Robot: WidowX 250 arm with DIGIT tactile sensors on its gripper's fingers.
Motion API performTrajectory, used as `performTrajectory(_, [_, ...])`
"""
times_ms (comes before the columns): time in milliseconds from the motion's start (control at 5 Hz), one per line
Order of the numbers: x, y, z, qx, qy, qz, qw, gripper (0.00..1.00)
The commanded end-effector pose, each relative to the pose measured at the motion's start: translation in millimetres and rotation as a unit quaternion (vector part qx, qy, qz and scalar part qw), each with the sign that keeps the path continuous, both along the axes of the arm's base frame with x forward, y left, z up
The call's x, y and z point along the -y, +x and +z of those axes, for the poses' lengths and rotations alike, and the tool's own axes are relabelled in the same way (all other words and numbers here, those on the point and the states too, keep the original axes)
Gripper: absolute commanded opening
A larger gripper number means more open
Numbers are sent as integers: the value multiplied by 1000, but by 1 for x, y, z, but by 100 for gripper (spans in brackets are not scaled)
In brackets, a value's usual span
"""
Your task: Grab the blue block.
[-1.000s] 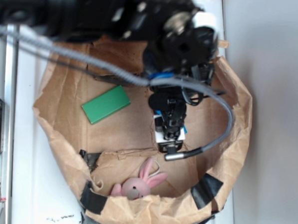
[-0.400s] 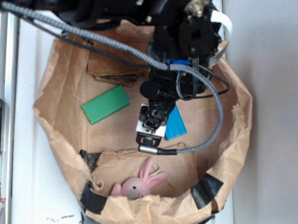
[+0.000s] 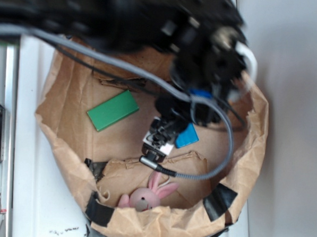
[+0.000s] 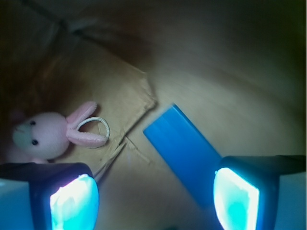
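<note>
The hand (image 4: pixel 153 191) is held spread wide, with the blue block (image 4: pixel 184 148) lying diagonally, mostly between and ahead of its fingers, nearer the right one.

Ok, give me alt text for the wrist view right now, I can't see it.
Open gripper hovers over a brown paper floor; the blue block lies flat between and ahead of its fingers, nearer the right one. A pink toy bunny lies at left.
</note>
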State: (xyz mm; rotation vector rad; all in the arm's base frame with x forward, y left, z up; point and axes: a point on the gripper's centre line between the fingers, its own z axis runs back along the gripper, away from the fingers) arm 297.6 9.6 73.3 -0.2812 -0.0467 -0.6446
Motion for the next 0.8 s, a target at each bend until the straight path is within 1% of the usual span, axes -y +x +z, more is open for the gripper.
performTrajectory(0, [-4,28,6,33,-54,-212,975,100])
performTrajectory(200, [-8,19,3,70,-61,-211,973,100])
performTrajectory(600, [-8,19,3,70,-61,-211,973,100])
